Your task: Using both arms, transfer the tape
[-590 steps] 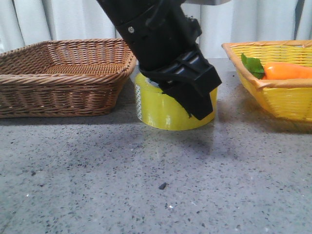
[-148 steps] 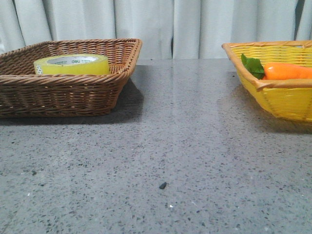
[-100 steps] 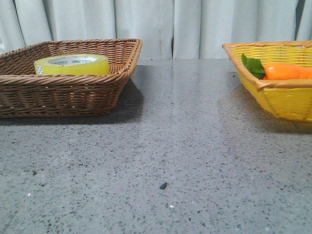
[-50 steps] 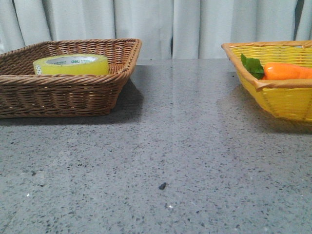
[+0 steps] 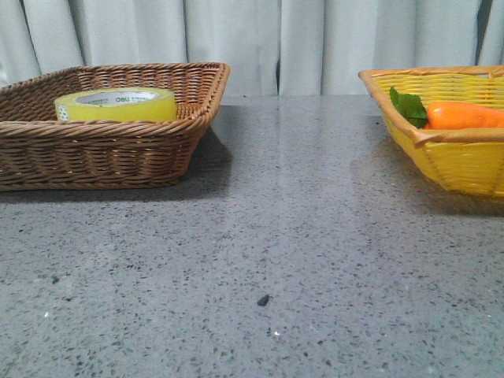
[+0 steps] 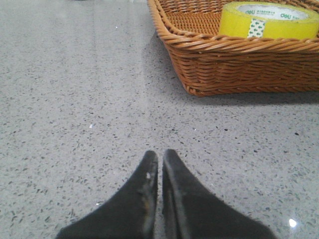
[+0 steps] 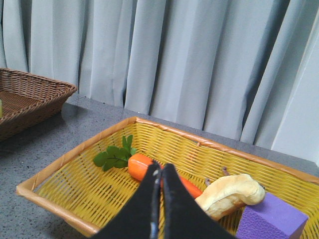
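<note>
I count one tape point(image 5: 116, 105) roll, yellow with a white core ring bearing green "deli" lettering, lying flat inside the brown wicker basket point(image 5: 102, 150). I take that basket as my landmark. Baskets total two: the brown one, and one yellow basket point(image 5: 453, 161) well apart from it across the counter point(image 5: 276, 236). In the yellow basket I count one carrot point(image 7: 149, 172) with green leaves point(image 7: 113, 157), one pale curved bread-like piece point(image 7: 229, 194), and one purple block point(image 7: 271, 219). Only the carrot and its leaves show over the rim in the front view. I see two sets of jaws, one per wrist view, and neither arm appears in the front view. The left gripper point(image 6: 160, 155) has its jaws pressed together, tips meeting, holding nothing; it sits low over bare counter, clear of the brown basket's near wall, with the tape visible beyond that wall. The right gripper point(image 7: 160, 168) likewise shows its jaws closed tip to tip with nothing between them, positioned above the yellow basket, far from the brown one. The counter is grey speckled stone with a faint sheen, and one small dark fleck point(image 5: 263, 300) lies on it, in front of the brown basket. Behind both baskets hangs a pale grey pleated curtain point(image 5: 260, 39).
</note>
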Tool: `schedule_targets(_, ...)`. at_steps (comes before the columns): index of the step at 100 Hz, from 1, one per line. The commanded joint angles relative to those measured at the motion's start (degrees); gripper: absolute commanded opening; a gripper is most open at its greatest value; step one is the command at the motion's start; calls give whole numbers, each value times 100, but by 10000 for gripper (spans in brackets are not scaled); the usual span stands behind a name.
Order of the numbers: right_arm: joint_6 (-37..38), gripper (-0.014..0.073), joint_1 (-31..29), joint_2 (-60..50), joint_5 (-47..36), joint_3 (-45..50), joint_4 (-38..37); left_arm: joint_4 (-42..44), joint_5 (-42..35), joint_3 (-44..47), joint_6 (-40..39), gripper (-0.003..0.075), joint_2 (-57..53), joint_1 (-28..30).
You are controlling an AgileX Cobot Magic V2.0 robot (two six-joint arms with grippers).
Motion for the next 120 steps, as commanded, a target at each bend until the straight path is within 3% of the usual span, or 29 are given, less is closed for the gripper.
schedule_targets(1, -6, -59, -13, -38, -315, -115, -255, -6, -288, 67, -65, -21, -177, -2)
schedule_targets(36, -6, -59, -91, -38, -365, -10, -268, -6, -288, 67, -65, -21, -177, -2)
schedule_targets(52, -6, -59, -868, -38, -720, 397, -787, -6, -288, 57, -65, -21, -177, -2)
schedule_targets(65, -6, -59, -1492, -38, -1321, 923, -800, -6, -288, 57, -65, -21, -177, -2)
schedule_targets(87, -6, -59, -1885, -27, -2291, 1787, -986, -6, -288, 57, -65, -21, -177, -2)
schedule_targets(93, -6, -59, -1992, -27, -2567, 1953, -770, -6, -288, 57, -65, -21, -177, -2)
schedule_targets(120, -253, -59, -3194, -27, -4144, 2663, 1851, -6, -288, 57, -65, -21, -177, -2)
